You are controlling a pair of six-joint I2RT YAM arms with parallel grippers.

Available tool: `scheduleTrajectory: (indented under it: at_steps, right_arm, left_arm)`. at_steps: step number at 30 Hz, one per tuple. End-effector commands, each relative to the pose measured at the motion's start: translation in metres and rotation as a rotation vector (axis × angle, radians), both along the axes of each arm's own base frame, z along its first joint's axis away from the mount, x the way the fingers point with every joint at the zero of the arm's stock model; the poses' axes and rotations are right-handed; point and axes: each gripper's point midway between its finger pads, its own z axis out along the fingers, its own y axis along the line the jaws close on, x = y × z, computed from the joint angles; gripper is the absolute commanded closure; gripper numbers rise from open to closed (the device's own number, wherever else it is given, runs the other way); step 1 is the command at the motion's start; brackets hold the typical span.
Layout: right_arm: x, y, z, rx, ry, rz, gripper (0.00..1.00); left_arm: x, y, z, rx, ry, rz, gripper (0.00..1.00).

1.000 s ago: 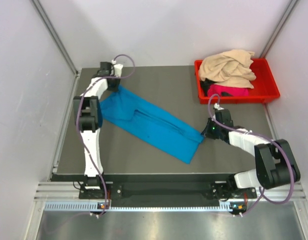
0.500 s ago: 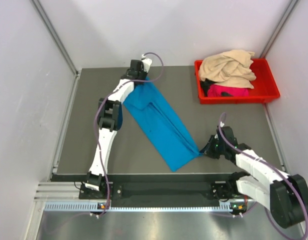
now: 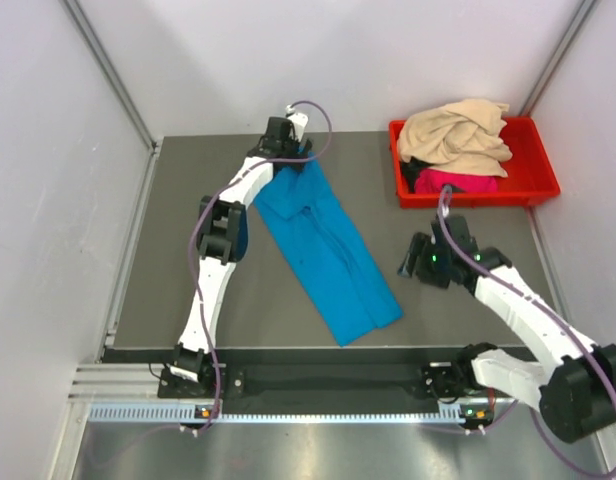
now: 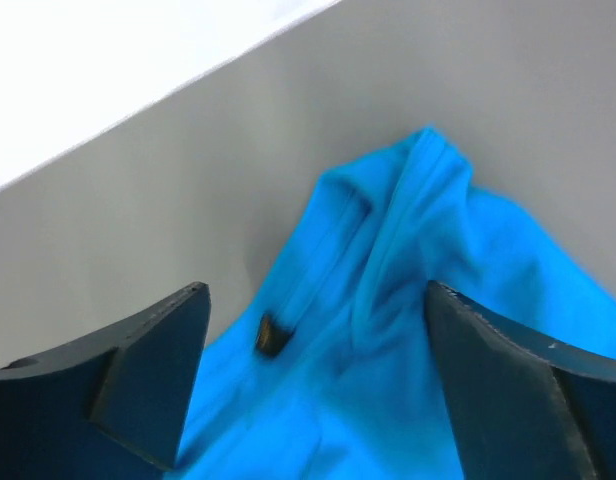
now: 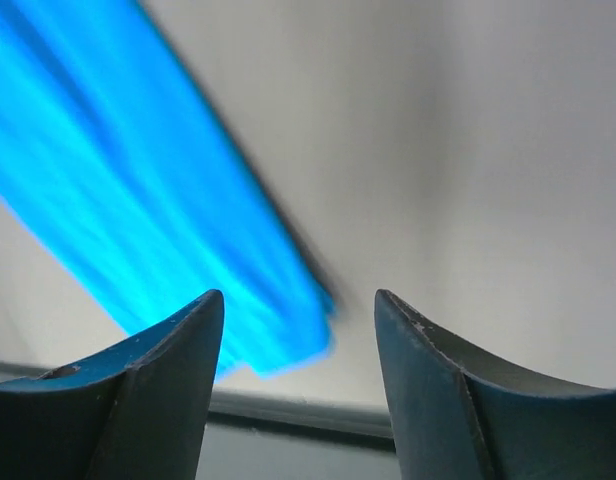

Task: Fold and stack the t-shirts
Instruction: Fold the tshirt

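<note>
My left claw (image 4: 316, 295) hangs spread wide above the far end of the turquoise shirt (image 3: 328, 250), a long strip on the table (image 3: 188, 280). My right claw (image 5: 296, 297) gapes empty near its other end. In the red bin (image 3: 468, 200), the beige shirt (image 3: 456, 130) is heaped over the pink shirt (image 3: 456, 182).

Bright even light, faint shadows, turquoise t-shirt (image 5: 138, 180) smeared, perhaps motion blur

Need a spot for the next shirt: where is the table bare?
Bare: the table's left strip beside the left arm; the far middle between the blue t-shirt and the red bin. Crowded: centre, under that shirt; around the right arm.
</note>
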Motion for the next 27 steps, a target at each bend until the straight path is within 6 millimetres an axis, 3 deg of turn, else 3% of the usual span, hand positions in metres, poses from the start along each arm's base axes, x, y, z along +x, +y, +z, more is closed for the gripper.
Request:
scheduleTrajectory:
  at_steps: [1, 2, 3, 4, 5, 6, 7, 8, 9, 10, 11, 12, 13, 14, 15, 17, 19, 20, 21, 25, 26, 27]
  right_arm:
    - [0.070, 0.004, 0.069, -0.112, -0.264, 0.109, 0.37]
    - [0.088, 0.010, 0.084, -0.115, -0.327, 0.136, 0.36]
    - [0.113, 0.017, 0.099, -0.148, -0.373, 0.193, 0.34]
    - [0.128, 0.023, 0.108, -0.155, -0.406, 0.220, 0.34]
    - [0.147, 0.039, 0.100, -0.132, -0.399, 0.279, 0.34]
    - [0.170, 0.054, 0.131, -0.123, -0.486, 0.338, 0.34]
    - [0.184, 0.066, 0.138, -0.105, -0.508, 0.377, 0.34]
    - [0.199, 0.077, 0.144, -0.092, -0.530, 0.403, 0.34]
    - [0.226, 0.095, 0.151, -0.082, -0.556, 0.433, 0.34]
    - [0.241, 0.102, 0.153, -0.080, -0.571, 0.438, 0.34]
    - [0.262, 0.111, 0.129, -0.083, -0.537, 0.449, 0.34]
    - [0.283, 0.125, 0.153, -0.051, -0.602, 0.456, 0.34]
    - [0.294, 0.135, 0.151, -0.030, -0.609, 0.464, 0.35]
    - [0.307, 0.144, 0.148, -0.008, -0.613, 0.467, 0.35]
    - [0.325, 0.165, 0.137, 0.052, -0.603, 0.488, 0.36]
    - [0.343, 0.188, 0.126, 0.112, -0.604, 0.499, 0.36]
    - [0.367, 0.212, 0.106, 0.173, -0.595, 0.477, 0.37]
    - [0.379, 0.220, 0.078, 0.191, -0.576, 0.461, 0.37]
    - [0.386, 0.228, 0.084, 0.241, -0.587, 0.417, 0.37]
    - [0.410, 0.239, 0.051, 0.327, -0.582, 0.285, 0.39]
    - [0.417, 0.239, 0.034, 0.321, -0.578, 0.252, 0.40]
    - [0.420, 0.242, 0.035, 0.346, -0.575, 0.219, 0.40]
  left_arm:
    - [-0.014, 0.010, 0.088, -0.031, -0.059, 0.021, 0.01]
    - [-0.019, 0.018, 0.086, -0.027, -0.032, 0.035, 0.01]
    - [-0.023, 0.023, 0.104, -0.034, -0.044, 0.045, 0.01]
    - [-0.026, 0.029, 0.110, -0.038, -0.040, 0.054, 0.01]
    - [-0.035, 0.040, 0.115, -0.046, -0.015, 0.068, 0.01]
    - [-0.041, 0.045, 0.118, -0.053, 0.000, 0.070, 0.01]
    - [-0.047, 0.051, 0.119, -0.062, 0.019, 0.075, 0.01]
    - [-0.059, 0.062, 0.101, -0.083, 0.084, 0.085, 0.01]
    - [-0.069, 0.066, 0.118, -0.114, 0.082, 0.070, 0.01]
    - [-0.076, 0.079, 0.118, -0.132, 0.101, 0.082, 0.01]
    - [-0.096, 0.083, 0.116, -0.147, 0.135, 0.065, 0.01]
    - [-0.105, 0.089, 0.114, -0.150, 0.153, 0.063, 0.01]
    - [-0.115, 0.093, 0.113, -0.150, 0.170, 0.057, 0.01]
    - [-0.130, 0.103, 0.097, -0.140, 0.220, 0.060, 0.01]
    - [-0.140, 0.107, 0.108, -0.148, 0.215, 0.057, 0.01]
    - [-0.164, 0.123, 0.101, -0.156, 0.259, 0.074, 0.01]
    - [-0.175, 0.136, 0.097, -0.165, 0.266, 0.085, 0.01]
    - [-0.186, 0.140, 0.092, -0.161, 0.282, 0.092, 0.01]
    - [-0.191, 0.144, 0.088, -0.155, 0.287, 0.100, 0.01]
    - [-0.209, 0.148, 0.076, -0.154, 0.325, 0.092, 0.01]
    - [-0.213, 0.147, 0.071, -0.156, 0.341, 0.089, 0.01]
    - [-0.214, 0.147, 0.069, -0.157, 0.347, 0.087, 0.01]
